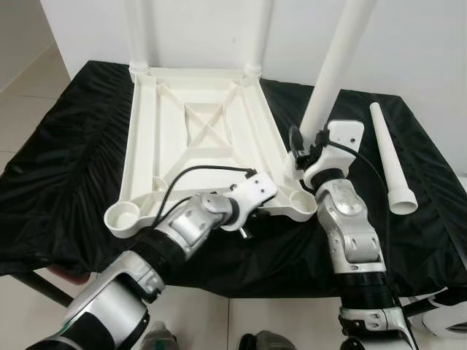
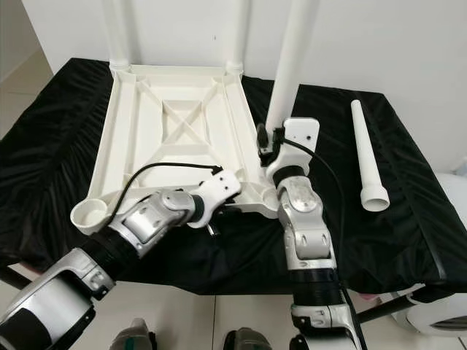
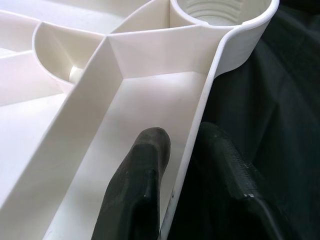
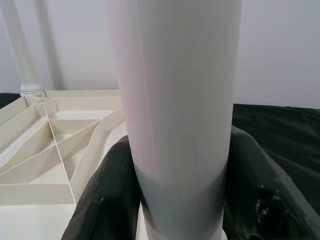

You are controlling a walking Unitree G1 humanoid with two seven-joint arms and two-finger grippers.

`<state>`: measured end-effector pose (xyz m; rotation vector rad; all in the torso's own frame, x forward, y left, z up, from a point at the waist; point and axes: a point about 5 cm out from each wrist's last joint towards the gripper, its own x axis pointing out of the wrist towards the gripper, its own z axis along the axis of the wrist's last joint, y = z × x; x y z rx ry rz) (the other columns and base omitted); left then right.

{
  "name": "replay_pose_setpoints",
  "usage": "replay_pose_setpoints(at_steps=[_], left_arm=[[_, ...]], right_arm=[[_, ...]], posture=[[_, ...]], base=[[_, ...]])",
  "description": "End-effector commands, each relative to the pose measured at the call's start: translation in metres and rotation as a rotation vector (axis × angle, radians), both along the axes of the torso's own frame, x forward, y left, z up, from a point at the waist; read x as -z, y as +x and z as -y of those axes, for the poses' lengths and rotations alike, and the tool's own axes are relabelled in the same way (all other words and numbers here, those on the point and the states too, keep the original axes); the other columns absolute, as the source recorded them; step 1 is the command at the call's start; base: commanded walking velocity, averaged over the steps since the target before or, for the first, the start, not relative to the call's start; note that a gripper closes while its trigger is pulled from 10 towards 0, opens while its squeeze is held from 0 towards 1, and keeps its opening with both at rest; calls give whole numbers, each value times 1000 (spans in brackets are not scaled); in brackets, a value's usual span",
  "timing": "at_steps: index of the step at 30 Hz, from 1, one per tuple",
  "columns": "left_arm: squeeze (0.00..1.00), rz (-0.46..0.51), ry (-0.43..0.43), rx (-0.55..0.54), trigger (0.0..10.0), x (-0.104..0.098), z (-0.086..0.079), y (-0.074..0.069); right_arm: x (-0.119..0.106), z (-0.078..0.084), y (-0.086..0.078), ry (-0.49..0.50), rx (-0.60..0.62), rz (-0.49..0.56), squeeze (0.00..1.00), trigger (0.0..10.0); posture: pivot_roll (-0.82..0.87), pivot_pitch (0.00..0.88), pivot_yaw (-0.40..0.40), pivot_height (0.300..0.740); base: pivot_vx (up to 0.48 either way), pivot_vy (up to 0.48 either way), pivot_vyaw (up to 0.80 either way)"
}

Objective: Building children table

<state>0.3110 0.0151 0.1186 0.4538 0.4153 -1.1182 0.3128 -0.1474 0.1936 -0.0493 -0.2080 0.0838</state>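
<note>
two silver metallic arms with rounded segments and black bands at the joints were seen. a white wrist block topped each arm, and a black cable was looped over each one. the left gripper (image 3: 182, 187) and right gripper (image 4: 180, 200) were fitted with long black textured fingers.

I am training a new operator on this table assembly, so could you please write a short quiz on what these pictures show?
1. True or false: the right gripper is clamped on a table leg.
2. How many legs already stand at the far corners of the tabletop?
3. What does the left gripper pinch: A) the spare leg on the black cloth, B) the tabletop's near rim?

Key: 1 true; 2 two; 3 B.
</note>
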Motion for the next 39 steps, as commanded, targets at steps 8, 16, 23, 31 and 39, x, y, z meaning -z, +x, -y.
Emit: replay_pose_setpoints(at_steps=[8, 16, 23, 31, 39], left_arm=[[0, -9, 36, -21, 10000, 3, -22, 9], [0, 4, 25, -70, 10000, 1, -28, 16], [0, 8, 5, -100, 10000, -2, -30, 21], [0, 11, 1, -119, 10000, -3, -35, 25], [0, 17, -2, -121, 10000, -4, -35, 26]], right_arm=[[-4, 9, -2, -5, -21, 18, 0, 10000], [2, -1, -8, 42, -119, -7, 0, 10000], [16, 3, -20, 76, -202, -52, 0, 10000], [32, 16, -32, 48, -252, -105, 0, 10000], [43, 26, -35, 33, -247, -138, 0, 10000]], posture=[[16, 11, -47, 740], [13, 8, -55, 740], [6, 5, -48, 740], [3, 8, -46, 740], [3, 16, -50, 740]], base=[[0, 0, 0], [0, 0, 0], [0, 0, 0], [0, 0, 0], [0, 0, 0]])
